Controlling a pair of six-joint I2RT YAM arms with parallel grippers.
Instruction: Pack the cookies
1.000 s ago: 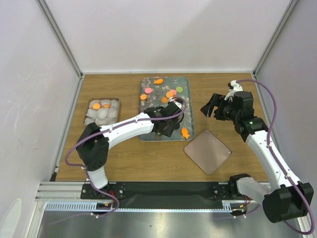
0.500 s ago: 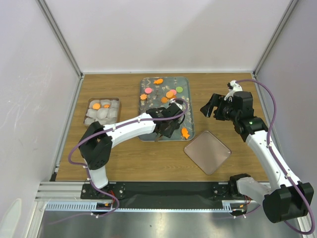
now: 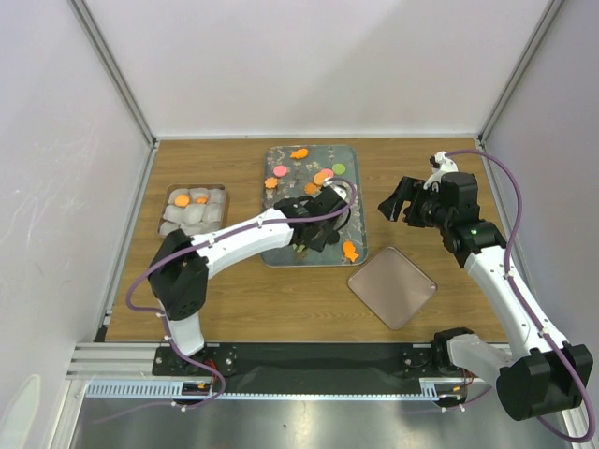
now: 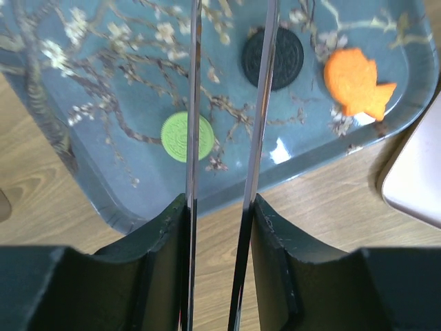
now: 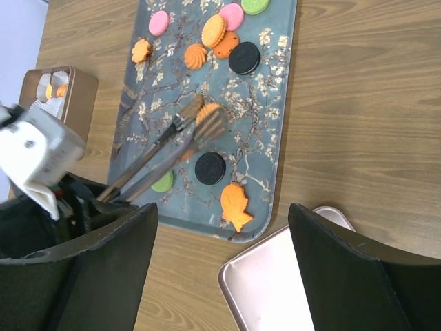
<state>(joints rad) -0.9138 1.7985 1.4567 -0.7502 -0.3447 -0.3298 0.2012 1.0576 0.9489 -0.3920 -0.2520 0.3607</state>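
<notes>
Cookies lie on the floral tray (image 3: 277, 251): round ones in pink (image 5: 159, 23), orange (image 5: 213, 30), green (image 4: 187, 136) and black (image 4: 272, 58), plus an orange fish (image 4: 355, 81). My left gripper (image 3: 314, 236) (image 4: 219, 207) is shut on metal tongs (image 4: 193, 103) over the tray's near end. The tong tips straddle an orange cookie (image 5: 207, 112) in mid-tray; whether it is lifted I cannot tell. My right gripper (image 3: 401, 200) (image 5: 220, 265) hangs open and holds nothing, right of the tray.
A brown box (image 3: 194, 210) with white paper cups and a few orange cookies stands left of the tray. A flat pinkish square lid (image 3: 391, 286) lies on the wood near the tray's front right corner. Frame posts and walls ring the table.
The left gripper has squeezed the tongs narrower and shifted slightly farther over the tray. The right arm has not moved.
</notes>
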